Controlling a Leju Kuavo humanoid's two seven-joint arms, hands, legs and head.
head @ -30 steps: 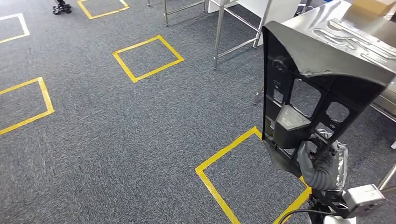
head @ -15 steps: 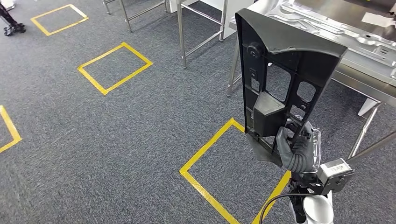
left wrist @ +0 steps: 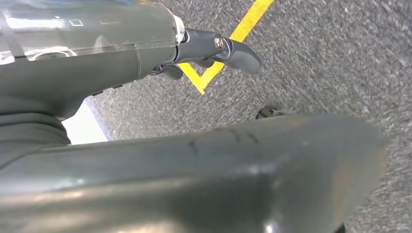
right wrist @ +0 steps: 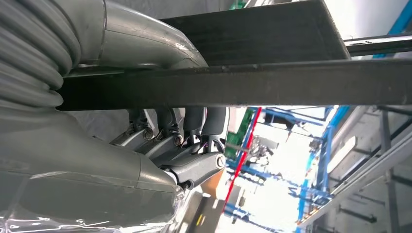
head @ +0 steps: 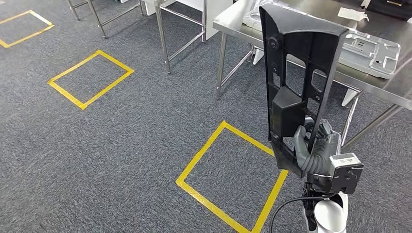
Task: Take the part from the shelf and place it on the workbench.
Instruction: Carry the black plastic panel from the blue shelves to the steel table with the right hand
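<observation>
- The right hand (head: pixel 313 151) is gripping the black part (head: pixel 296 73) at its lower end, holding it upright so that it is rising tall in front of the head camera.
- In the right wrist view, the right hand's fingers (right wrist: pixel 194 126) are curling around a flat bar of the part (right wrist: pixel 233 82), with the thick grey thumb (right wrist: pixel 141 41) pressing on the opposite side of that bar.
- The part is hanging in the air, clear of the floor; its upper end is overlapping the near edge of the steel workbench (head: pixel 233 17) in the head view, and whether it is touching the bench cannot be told.
- A light grey moulded tray-like piece (head: pixel 371 48) is lying on the workbench top, just beside the part's upper end in the picture.
- The left hand (left wrist: pixel 214 48) is hanging over grey carpet (left wrist: pixel 316 58) with nothing in it, its fingers bending slightly and a little apart.
- Yellow tape squares are marking the carpet; 1 square (head: pixel 214 145) is lying just in front of the workbench legs, and another (head: pixel 90 77) is lying further away to the left.
</observation>
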